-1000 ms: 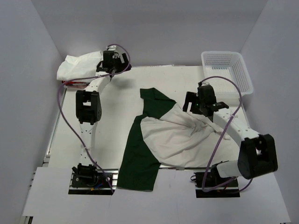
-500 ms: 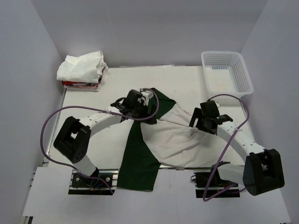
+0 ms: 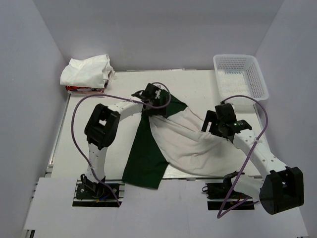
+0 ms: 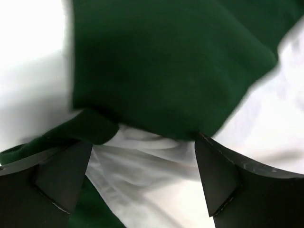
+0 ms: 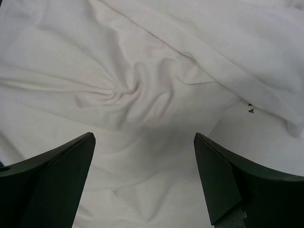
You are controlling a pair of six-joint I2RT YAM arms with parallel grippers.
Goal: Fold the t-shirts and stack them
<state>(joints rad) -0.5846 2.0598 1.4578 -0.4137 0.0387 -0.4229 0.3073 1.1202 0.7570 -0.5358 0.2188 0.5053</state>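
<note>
A large off-white t-shirt with dark green parts (image 3: 188, 144) lies crumpled on the table's middle. My left gripper (image 3: 157, 103) is open over its upper green part. In the left wrist view the gripper (image 4: 142, 142) has green cloth (image 4: 166, 61) and off-white folds (image 4: 156, 180) between its spread fingers. My right gripper (image 3: 207, 125) is open over the shirt's off-white right side. In the right wrist view the gripper (image 5: 145, 137) has wrinkled off-white cloth (image 5: 128, 90) below it, with a bit of dark lettering (image 5: 250, 110). Folded white (image 3: 86, 72) and red (image 3: 79, 89) shirts are stacked at the back left.
A white plastic mesh basket (image 3: 241, 74) stands at the back right corner. The shirt's long green part (image 3: 143, 163) reaches the table's near edge between the two arm bases. White walls close in the table on three sides.
My left arm has swung from the back-left stack to the big shirt's green top. My right gripper has moved nearer over the white part. The shirt's lower edge has shifted away from the near edge.
</note>
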